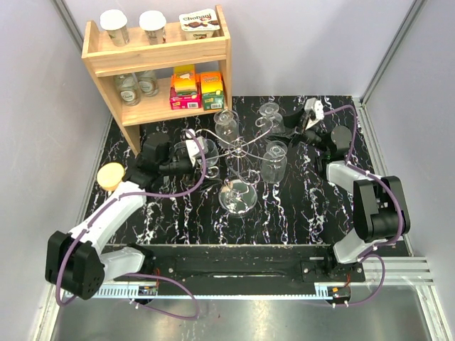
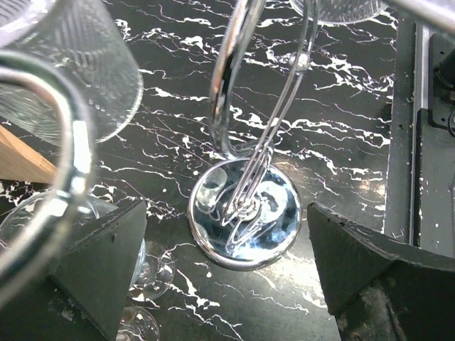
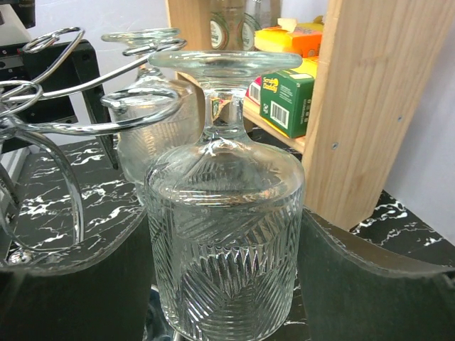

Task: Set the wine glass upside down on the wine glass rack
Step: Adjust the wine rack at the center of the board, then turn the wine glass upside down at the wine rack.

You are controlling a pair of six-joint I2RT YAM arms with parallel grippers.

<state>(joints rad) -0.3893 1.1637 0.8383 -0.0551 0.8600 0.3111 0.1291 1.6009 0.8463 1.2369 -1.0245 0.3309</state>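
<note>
The wine glass rack (image 1: 239, 197) stands mid-table on its shiny disc base, with clear cut-pattern glasses hanging foot-up on its wire arms. My right gripper (image 1: 286, 122) is shut on one upside-down wine glass (image 3: 224, 249), pads pressed to both sides of the bowl, at the rack's far right arm. Its foot (image 3: 224, 60) is level with the wire arms (image 3: 85, 128). A second glass (image 3: 153, 135) hangs just behind it. My left gripper (image 1: 198, 153) is open beside a hanging glass (image 1: 207, 150) on the left. In the left wrist view the disc base (image 2: 244, 213) lies far below my open fingers.
A wooden shelf (image 1: 156, 57) stands at the back left with jars, a yogurt cup and small boxes; its side panel (image 3: 370, 106) is close to the held glass. A yellow round object (image 1: 111, 175) lies by the left arm. Grey walls surround the black marble mat (image 1: 298, 206).
</note>
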